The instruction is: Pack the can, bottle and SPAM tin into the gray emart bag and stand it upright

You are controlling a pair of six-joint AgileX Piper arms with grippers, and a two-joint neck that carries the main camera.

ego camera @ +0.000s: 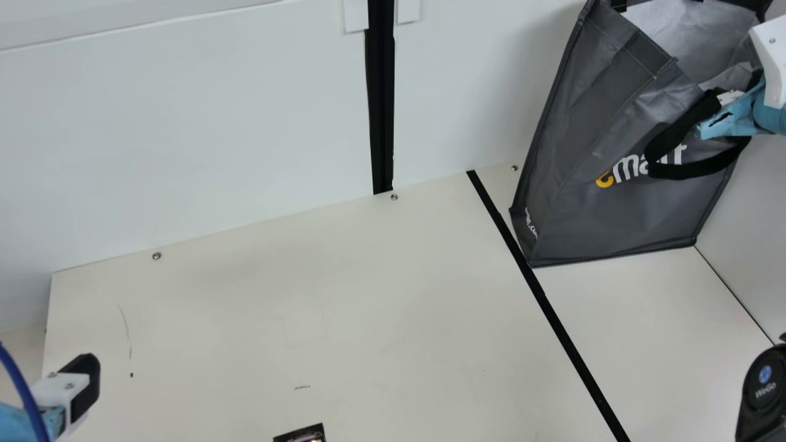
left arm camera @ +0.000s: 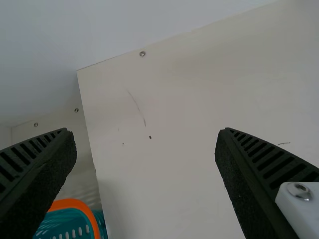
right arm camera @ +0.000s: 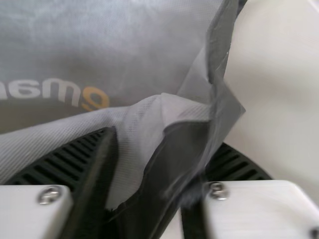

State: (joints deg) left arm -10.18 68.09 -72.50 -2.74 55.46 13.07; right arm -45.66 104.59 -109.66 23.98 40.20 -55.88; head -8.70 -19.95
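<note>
Main view: gray fabric emart bag (ego camera: pixel 568 205) is standing upright, packing unconfirmed; left gripper (left arm camera: pixel 144 132) gaping, right gripper (right arm camera: pixel 167 138) straddling its edge, fingers apart.

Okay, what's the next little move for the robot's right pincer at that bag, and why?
Probably ease the right pincer slowly backward, clear of the gray fabric emart bag with black straps. The bag stands upright on the cream wooden-looking table, and the pincer looks open, with folded fabric between its fingers, so a quick pull might tip it.
</note>
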